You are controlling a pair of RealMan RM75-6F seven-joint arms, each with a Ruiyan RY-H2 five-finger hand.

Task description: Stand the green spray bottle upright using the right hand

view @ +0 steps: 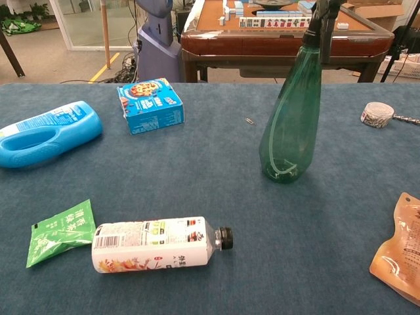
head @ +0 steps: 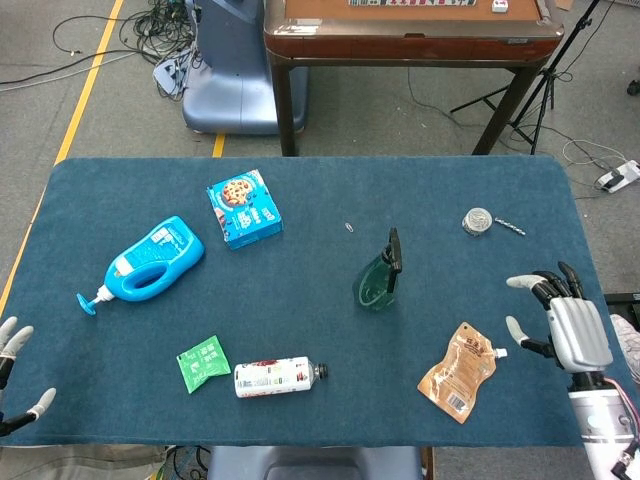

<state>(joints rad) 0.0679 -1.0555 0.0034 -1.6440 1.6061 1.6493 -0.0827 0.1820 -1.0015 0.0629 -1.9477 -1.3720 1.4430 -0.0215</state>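
The green spray bottle (head: 379, 281) (view: 290, 121) stands upright on the blue table, right of centre, its black trigger head on top. Nothing touches it. My right hand (head: 566, 326) hovers at the table's right edge in the head view, well to the right of the bottle, fingers spread and empty; the chest view does not show it. Only the fingertips of my left hand (head: 14, 372) show at the lower left corner of the head view, spread apart and holding nothing.
A brown pouch (head: 459, 370) lies between bottle and right hand. A tape roll (head: 477, 221) sits at the back right, a blue box (head: 243, 208) and blue detergent jug (head: 153, 262) at the left, a white drink bottle (head: 277, 377) and green sachet (head: 203, 362) near the front.
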